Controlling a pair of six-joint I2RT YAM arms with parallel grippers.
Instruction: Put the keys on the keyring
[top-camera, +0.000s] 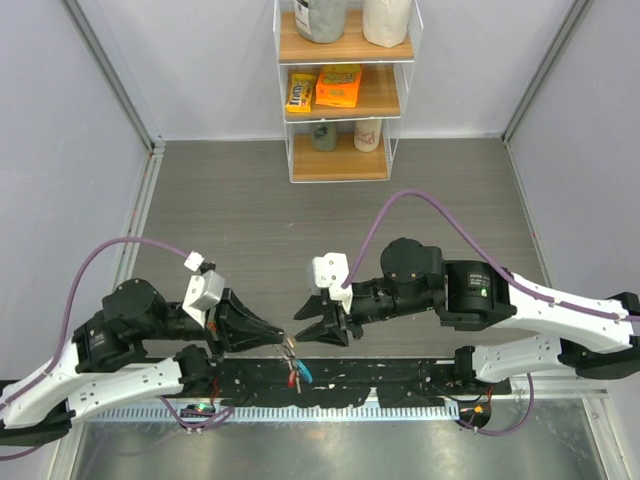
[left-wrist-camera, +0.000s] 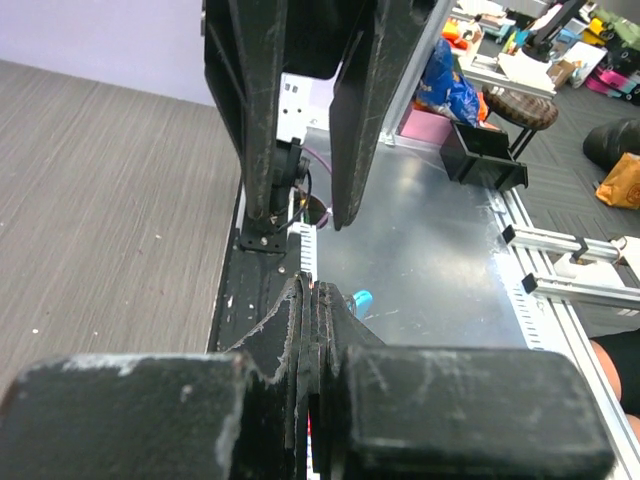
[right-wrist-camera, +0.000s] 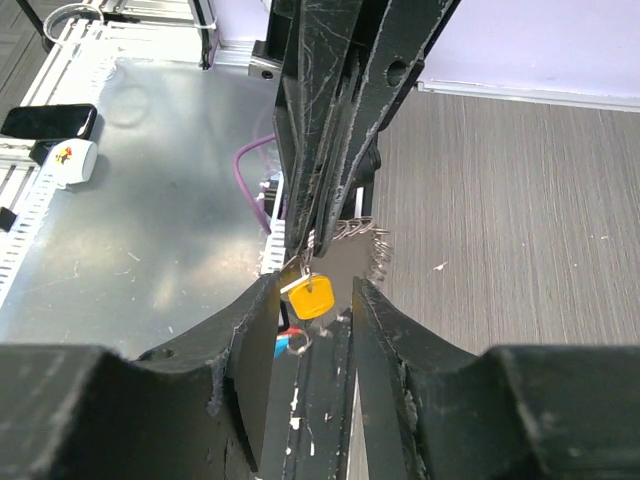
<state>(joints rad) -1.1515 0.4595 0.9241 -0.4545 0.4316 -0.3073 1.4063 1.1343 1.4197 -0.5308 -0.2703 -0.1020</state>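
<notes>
Keyring (top-camera: 290, 348), top view: held at tip of left gripper (top-camera: 281, 338), which is pinched tight on wire. Red key (top-camera: 292, 378) and blue tag (top-camera: 304, 373) dangle at 6 o'clock of tip, over black rail (top-camera: 400, 375). Right gripper (top-camera: 300, 322) at 3 o'clock of tip, fingers parted.
Left wrist: own fingers pressed together, blue tag just past them at 1 o'clock.
Right wrist: yellow key (right-wrist-camera: 312, 297) hangs between own spread fingers. Jagged wire juts at 3 o'clock from left gripper's closed tips.

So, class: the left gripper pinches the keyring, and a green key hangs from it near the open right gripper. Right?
The key is yellow, not green, as the right wrist view shows. The rest stands: left gripper pinching the keyring, right gripper open.
</notes>
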